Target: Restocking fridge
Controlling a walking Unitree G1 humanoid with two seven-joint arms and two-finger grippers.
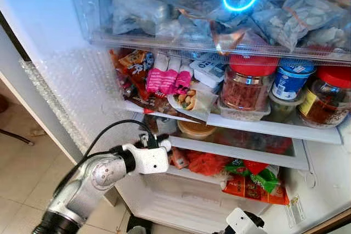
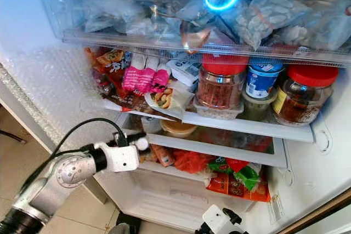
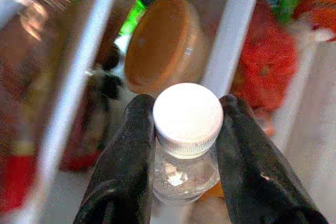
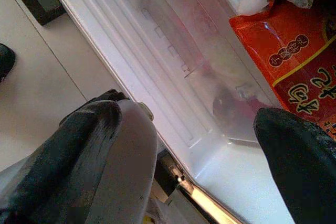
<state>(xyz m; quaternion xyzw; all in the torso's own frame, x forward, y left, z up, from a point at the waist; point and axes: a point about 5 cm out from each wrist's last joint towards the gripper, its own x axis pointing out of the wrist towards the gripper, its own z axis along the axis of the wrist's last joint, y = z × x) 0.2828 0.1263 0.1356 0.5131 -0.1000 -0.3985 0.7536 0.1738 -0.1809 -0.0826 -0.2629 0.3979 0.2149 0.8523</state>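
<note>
Silver left arm [image 1: 93, 182] outstretched, bottle-laden [image 3: 187, 145]

Fridge contents: two red-lidded jars [image 1: 248, 83] [image 1: 328, 96], one blue-lidded tub [image 1: 290, 78], three pink packets [image 1: 168, 75], one white-capped bottle [image 3: 187, 140].

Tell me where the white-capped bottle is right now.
The white-capped bottle is clamped in the left gripper at the left of the open fridge's lower shelf, just before the round tan container.
</note>
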